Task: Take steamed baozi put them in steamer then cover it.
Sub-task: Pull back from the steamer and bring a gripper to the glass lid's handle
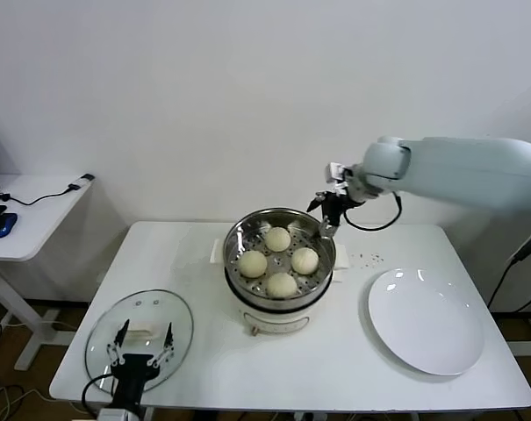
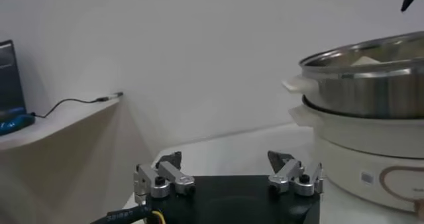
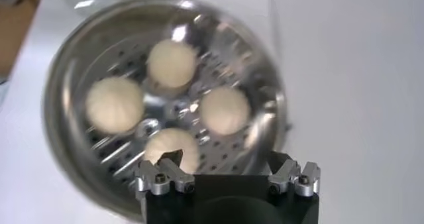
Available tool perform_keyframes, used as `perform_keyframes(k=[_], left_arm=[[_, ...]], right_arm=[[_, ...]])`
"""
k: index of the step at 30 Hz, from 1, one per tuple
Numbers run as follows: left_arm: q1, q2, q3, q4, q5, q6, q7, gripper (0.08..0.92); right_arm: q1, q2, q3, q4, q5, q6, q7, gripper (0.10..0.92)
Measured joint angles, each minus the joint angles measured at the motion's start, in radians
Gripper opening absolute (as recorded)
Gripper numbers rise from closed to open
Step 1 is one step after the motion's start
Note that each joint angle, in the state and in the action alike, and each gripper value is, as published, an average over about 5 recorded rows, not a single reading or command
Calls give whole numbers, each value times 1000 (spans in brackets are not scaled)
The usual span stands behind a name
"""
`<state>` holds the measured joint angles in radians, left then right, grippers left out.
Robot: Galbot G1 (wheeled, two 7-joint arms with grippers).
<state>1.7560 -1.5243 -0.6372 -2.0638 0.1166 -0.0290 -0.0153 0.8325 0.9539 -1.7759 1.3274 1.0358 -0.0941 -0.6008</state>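
Note:
Several cream-white baozi (image 1: 281,259) lie in the shiny steamer (image 1: 239,239) on its white cooker base, mid-table. They also show in the right wrist view (image 3: 172,63). My right gripper (image 1: 325,213) hovers open and empty above the steamer's far right rim; in its own view (image 3: 225,169) the jaws stand wide apart. The glass cover (image 1: 98,338) with its white handle lies flat at the table's front left. My left gripper (image 1: 142,340) is open just above the cover's handle; in its own view (image 2: 226,168) the steamer (image 2: 371,79) stands to one side.
An empty white plate (image 1: 425,321) lies on the table's right side. A small side desk (image 1: 28,210) with a cable and a blue mouse stands to the left. Small dark crumbs (image 1: 368,258) lie beside the steamer.

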Motion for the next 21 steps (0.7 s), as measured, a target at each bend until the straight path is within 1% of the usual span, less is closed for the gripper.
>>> perform_keyframes(k=[7, 12, 16, 21], left_arm=[[-11, -6, -8, -21, 11, 3, 2, 823], [-12, -18, -17, -35, 24, 6, 7, 823], [-14, -25, -29, -40, 35, 11, 12, 823], [-9, -32, -41, -55, 63, 18, 17, 823]], right_arm=[[-185, -202, 198, 110, -22, 149, 213, 823], [-405, -318, 436, 152, -58, 214, 314, 823], [-631, -375, 677, 184, -95, 241, 370, 823], [-953, -402, 1008, 233, -150, 253, 415, 823]])
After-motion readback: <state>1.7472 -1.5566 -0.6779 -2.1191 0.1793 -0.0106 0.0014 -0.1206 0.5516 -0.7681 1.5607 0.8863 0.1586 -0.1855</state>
